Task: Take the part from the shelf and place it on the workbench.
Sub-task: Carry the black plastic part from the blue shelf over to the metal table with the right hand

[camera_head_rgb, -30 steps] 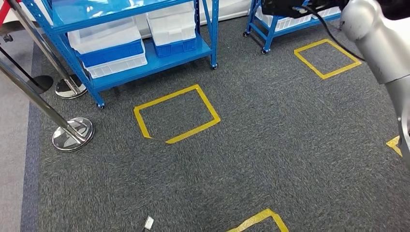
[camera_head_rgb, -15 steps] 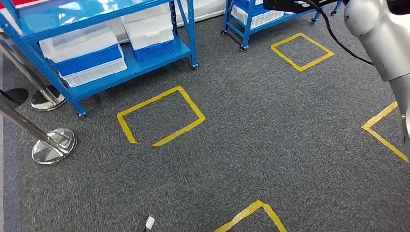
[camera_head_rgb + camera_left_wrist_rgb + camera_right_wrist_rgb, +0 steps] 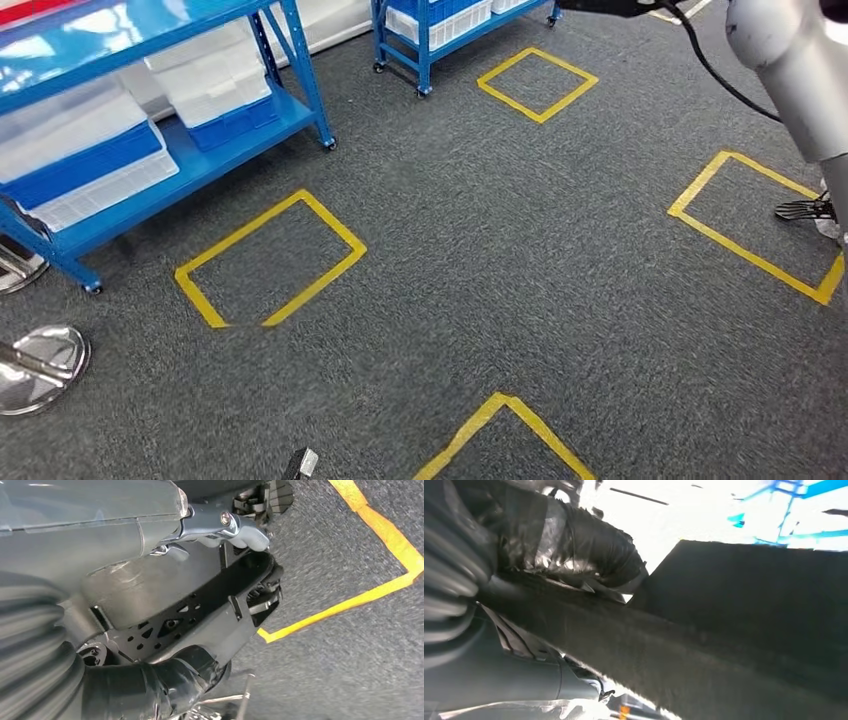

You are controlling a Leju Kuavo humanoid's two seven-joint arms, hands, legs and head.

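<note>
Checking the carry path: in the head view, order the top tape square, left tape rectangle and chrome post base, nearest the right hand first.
1. top tape square, just below the right hand.
2. left tape rectangle, beside the blue shelf.
3. chrome post base, far lower left.

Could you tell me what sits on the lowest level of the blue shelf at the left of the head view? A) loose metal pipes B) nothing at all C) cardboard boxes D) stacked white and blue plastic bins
D: the blue shelf carries stacked plastic bins, white and blue, on its lowest level, beside a yellow tape rectangle on the grey carpet.
</note>
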